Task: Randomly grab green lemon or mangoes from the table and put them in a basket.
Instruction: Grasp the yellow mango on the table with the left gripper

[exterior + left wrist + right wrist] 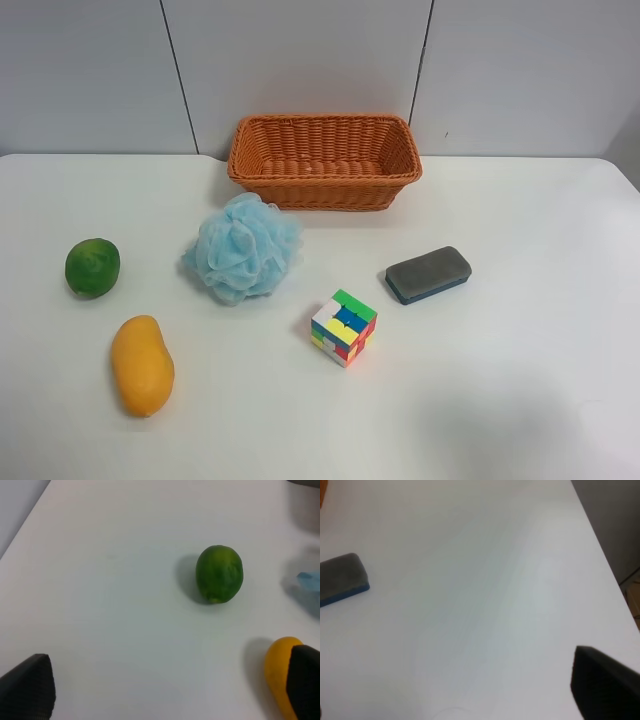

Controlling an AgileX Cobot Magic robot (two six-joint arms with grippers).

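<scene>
The green lemon (92, 267) lies on the white table (520, 400) at the exterior high view's left. The yellow-orange mango (142, 365) lies just in front of it. The wicker basket (325, 160) stands at the back middle and looks empty. Neither arm shows in the exterior high view. In the left wrist view my left gripper (167, 690) is open and empty above the table, short of the lemon (219, 574), with one finger (305, 680) overlapping the mango (280, 675). My right gripper (465, 700) is open and empty over bare table.
A blue mesh puff (243, 248) sits between the lemon and the basket. A colourful puzzle cube (344, 327) stands mid-table. A grey-and-blue eraser (428, 274) lies to its right and also shows in the right wrist view (340, 580).
</scene>
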